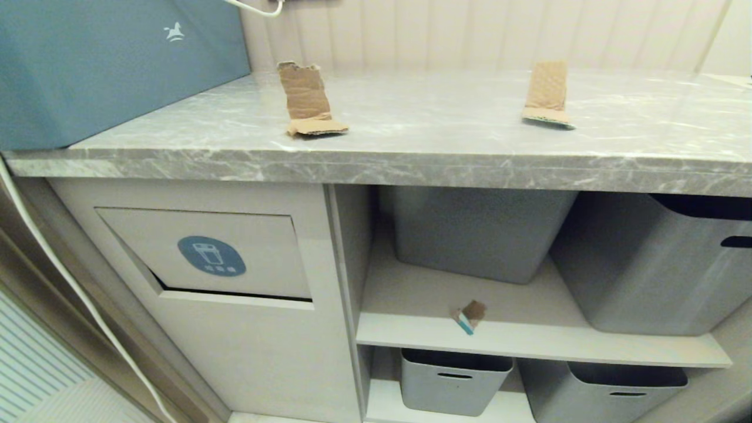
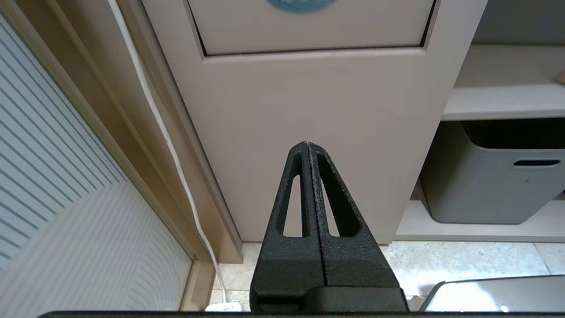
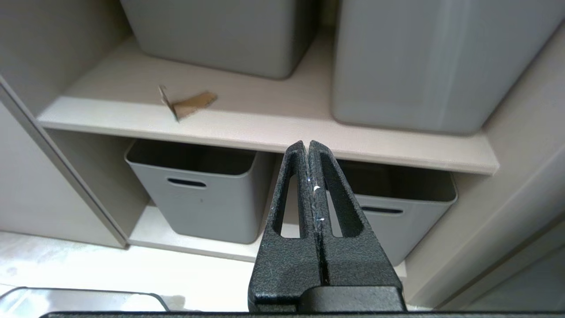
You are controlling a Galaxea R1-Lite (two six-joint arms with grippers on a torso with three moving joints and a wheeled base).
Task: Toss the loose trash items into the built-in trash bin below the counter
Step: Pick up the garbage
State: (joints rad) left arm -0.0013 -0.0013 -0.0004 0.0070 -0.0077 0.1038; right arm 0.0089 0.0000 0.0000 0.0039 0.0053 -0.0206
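Two bent brown cardboard scraps stand on the grey marble counter [image 1: 411, 158]: one [image 1: 306, 100] toward the left, one [image 1: 547, 93] toward the right. A tiny scrap with a teal edge [image 1: 470, 315] lies on the middle shelf, also seen as a small scrap [image 3: 189, 104] in the right wrist view. The built-in trash bin's flap [image 1: 217, 254] with its blue oval sticker sits in the beige cabinet front [image 2: 318, 145], its lower edge slightly ajar. My left gripper [image 2: 307, 144] is shut and empty, low before that cabinet. My right gripper [image 3: 307, 143] is shut and empty, facing the shelves. Neither arm shows in the head view.
Grey storage tubs fill the shelves: two on the middle shelf [image 1: 476, 232] [image 1: 658, 264], two below [image 1: 452, 379] [image 1: 605, 390]. A blue-grey box [image 1: 106, 64] stands at the counter's left end. A white cable [image 1: 64, 276] runs down the wall at the left.
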